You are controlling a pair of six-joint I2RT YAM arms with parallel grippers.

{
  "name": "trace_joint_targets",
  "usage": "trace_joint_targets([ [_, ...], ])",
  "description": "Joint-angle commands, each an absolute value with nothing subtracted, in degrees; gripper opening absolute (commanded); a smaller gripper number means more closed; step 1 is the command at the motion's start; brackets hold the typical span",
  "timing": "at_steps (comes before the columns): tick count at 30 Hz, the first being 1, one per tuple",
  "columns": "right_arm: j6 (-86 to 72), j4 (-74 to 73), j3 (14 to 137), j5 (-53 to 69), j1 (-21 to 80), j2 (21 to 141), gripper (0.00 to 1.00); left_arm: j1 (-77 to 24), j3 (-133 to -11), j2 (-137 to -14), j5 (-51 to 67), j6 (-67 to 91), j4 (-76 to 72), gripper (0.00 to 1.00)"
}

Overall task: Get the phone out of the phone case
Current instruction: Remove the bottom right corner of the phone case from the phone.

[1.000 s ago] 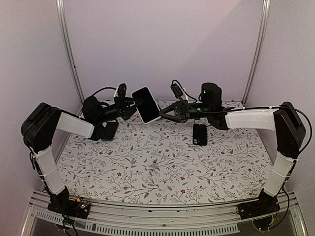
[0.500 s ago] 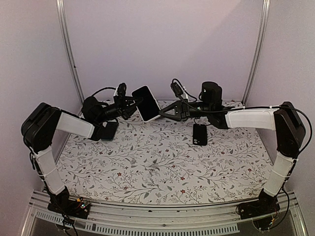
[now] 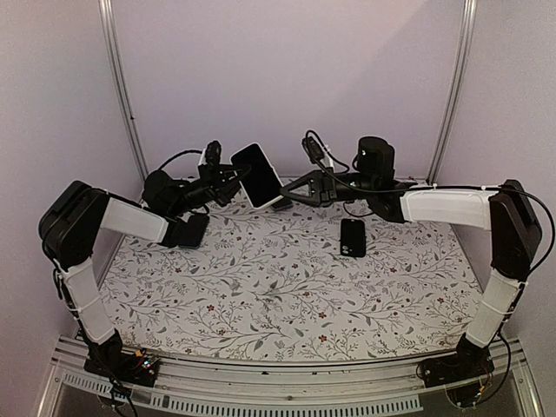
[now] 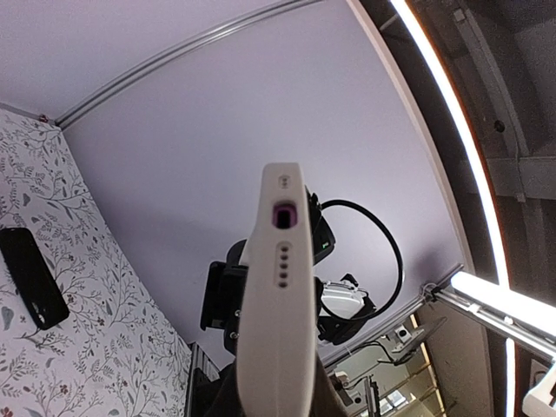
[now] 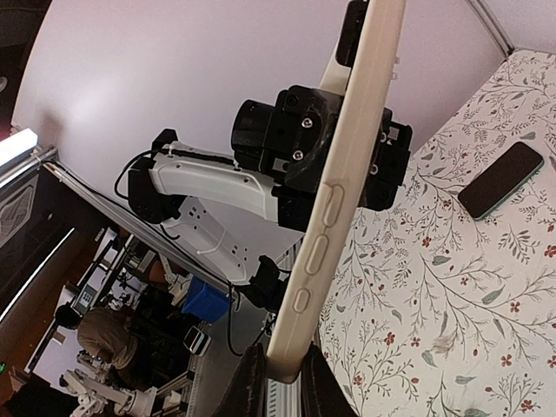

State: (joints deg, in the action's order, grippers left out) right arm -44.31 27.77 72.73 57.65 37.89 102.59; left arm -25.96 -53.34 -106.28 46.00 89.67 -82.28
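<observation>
Both arms share one build: the left arm [image 3: 130, 219] and the right arm [image 3: 443, 209] have smooth white tubular links set between chunky black joint housings. Thin black cables [image 3: 323, 155] loop above the wrists. The left tool [image 3: 238, 180] and the right tool [image 3: 281, 199] are black, and small silver screws [image 5: 304, 123] dot the left wrist block. Coloured wires [image 3: 143, 358] show at the left base.

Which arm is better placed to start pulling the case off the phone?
Right, probably. Both end effectors are shut on the cased phone, held above the table. The left end effector clamps its side, a steadying hold; the right end effector pinches a lower corner, where peeling would likely start.
</observation>
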Motion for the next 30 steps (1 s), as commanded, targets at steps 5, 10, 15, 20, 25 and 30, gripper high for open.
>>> trace_joint_targets([
  [5, -39.28, 31.51, 75.63, 59.41, 40.42, 98.99, 0.00, -29.85, -57.08, -108.62, 45.89, 92.24, -82.14, 0.00],
  [10, -38.52, 31.47, 75.77, 59.15, 40.52, 98.44, 0.00, -30.53, -58.38, -109.53, 46.06, 93.32, -81.84, 0.00],
  [15, -37.68, 31.11, 75.42, 58.73, 40.65, 98.20, 0.00, -31.00, -59.12, -110.81, 45.88, 96.62, -82.53, 0.00],
  [20, -36.02, 29.70, 75.32, 57.61, 40.61, 97.69, 0.00, -31.67, -60.21, -111.46, 46.05, 98.51, -82.17, 0.00],
  [25, -34.75, 27.87, 75.41, 56.98, 40.61, 97.72, 0.01, -31.75, -60.80, -111.63, 46.28, 98.78, -82.17, 0.00],
  [30, -34.40, 25.24, 74.99, 55.62, 40.65, 97.51, 0.11, -31.43, -60.88, -110.85, 46.67, 96.54, -80.86, 0.00],
])
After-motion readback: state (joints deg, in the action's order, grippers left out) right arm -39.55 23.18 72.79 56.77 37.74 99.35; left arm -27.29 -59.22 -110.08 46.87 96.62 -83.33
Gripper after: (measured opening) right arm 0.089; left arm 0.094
